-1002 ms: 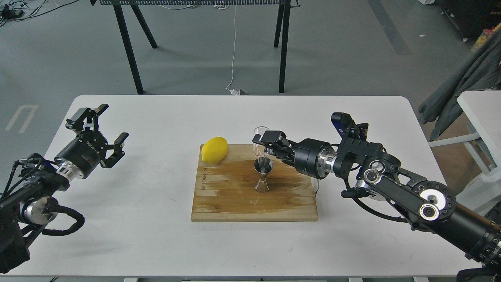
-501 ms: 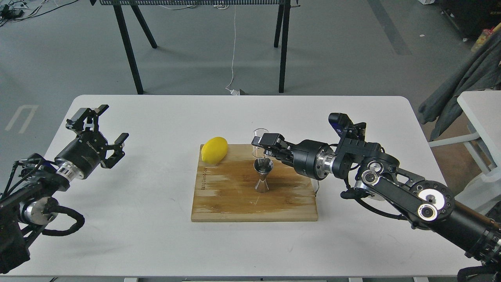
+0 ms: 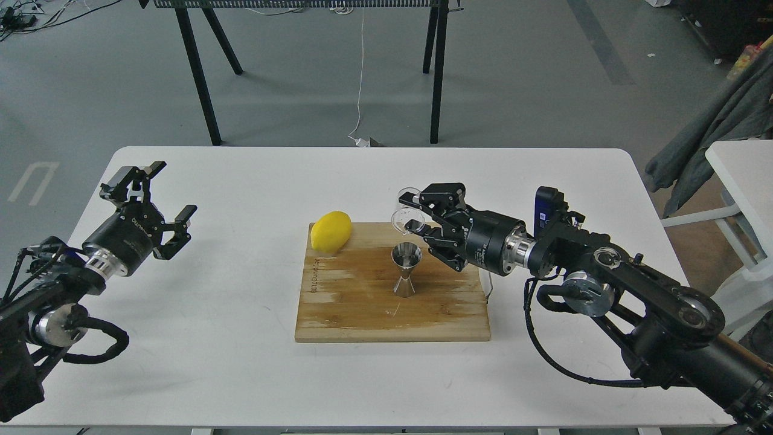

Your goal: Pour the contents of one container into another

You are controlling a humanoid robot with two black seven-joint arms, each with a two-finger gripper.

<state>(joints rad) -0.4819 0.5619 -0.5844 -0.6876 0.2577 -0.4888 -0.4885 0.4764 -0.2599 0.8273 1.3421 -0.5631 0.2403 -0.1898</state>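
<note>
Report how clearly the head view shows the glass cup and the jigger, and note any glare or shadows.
Head view: sharp, evenly lit, shadows soft. The glass cup, held tilted in the right gripper, is see-through and shows mostly as rim outlines. The jigger carries bright reflections; its bowl looks dark. The cutting board has pale sheen patches.
</note>
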